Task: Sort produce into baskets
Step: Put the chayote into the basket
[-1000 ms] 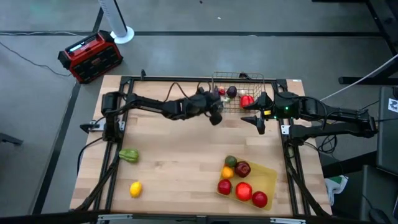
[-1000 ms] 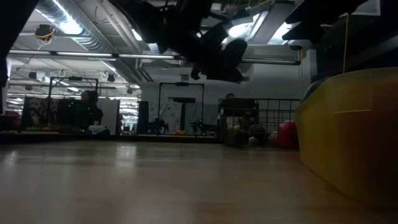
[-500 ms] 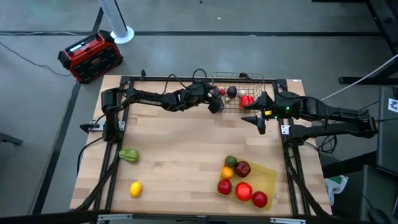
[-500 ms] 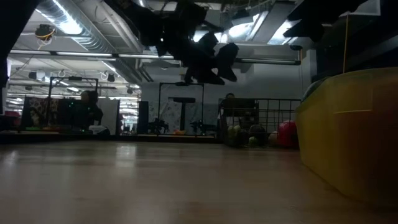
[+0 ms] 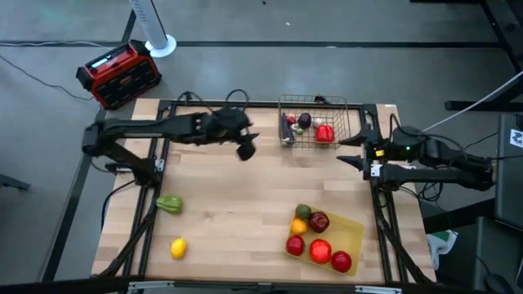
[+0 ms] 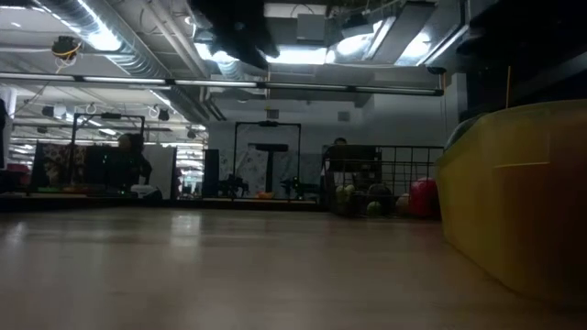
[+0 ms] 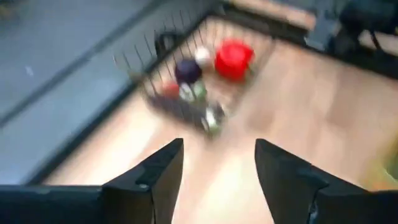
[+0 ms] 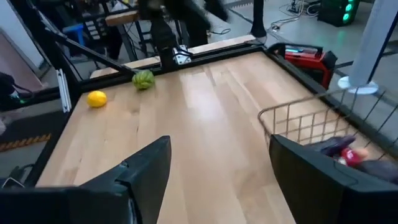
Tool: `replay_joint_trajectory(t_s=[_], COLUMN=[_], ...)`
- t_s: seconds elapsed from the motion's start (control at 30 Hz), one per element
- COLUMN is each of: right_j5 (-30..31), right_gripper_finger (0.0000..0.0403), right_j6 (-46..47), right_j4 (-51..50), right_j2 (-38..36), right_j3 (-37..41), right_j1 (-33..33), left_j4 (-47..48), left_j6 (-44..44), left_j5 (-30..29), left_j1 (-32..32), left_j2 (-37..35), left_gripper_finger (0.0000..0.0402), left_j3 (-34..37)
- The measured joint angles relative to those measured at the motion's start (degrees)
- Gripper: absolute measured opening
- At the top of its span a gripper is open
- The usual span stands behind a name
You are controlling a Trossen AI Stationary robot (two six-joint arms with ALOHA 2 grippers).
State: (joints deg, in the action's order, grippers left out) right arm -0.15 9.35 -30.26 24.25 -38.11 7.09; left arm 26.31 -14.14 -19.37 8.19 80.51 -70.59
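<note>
Produce is split across three places. Wire basket point(image 5: 314, 122) at the far edge of the desk point(image 5: 237, 204) holds a red pepper point(image 5: 324, 132) and an eggplant point(image 5: 305, 120). Yellow tray point(image 5: 353, 231) at the near right holds red apples point(image 5: 319, 251), an orange and a green piece. Green pepper point(image 5: 169, 203) and lemon point(image 5: 177, 247) lie loose near the left edge. Left end effector point(image 5: 244, 149) hangs left of the basket, fingers parted and empty. Right end effector point(image 5: 353, 157) waits right of the basket, fingers apart, holding nothing.

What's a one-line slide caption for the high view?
Left hand open beside wire basket; green pepper and lemon unsorted on table.
</note>
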Motion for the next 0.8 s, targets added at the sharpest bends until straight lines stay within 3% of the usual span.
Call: replay_joint_trajectory(t_s=[0.2,0.43,0.8], right_j5=[-3.3,-5.8,-5.6], right_gripper_finger=[0.0269,0.0269,0.0269], right_j6=[1.3,1.3,1.3], right_j4=[8.8,10.7,7.1], right_j2=[-3.8,-3.8,-3.8], right_j3=[8.8,11.5,11.6], right_j1=[0.0,0.0,0.0], left_j4=[22.0,42.9,47.4], left_j6=[-15.0,-31.0,-39.5], left_j5=[1.2,6.7,13.0], left_j1=[-8.0,-17.6,-25.4], left_j2=[-6.5,-7.7,-7.3], left_gripper_finger=[0.0195,0.0196,0.0196], left_j3=[0.0,0.0,0.0])
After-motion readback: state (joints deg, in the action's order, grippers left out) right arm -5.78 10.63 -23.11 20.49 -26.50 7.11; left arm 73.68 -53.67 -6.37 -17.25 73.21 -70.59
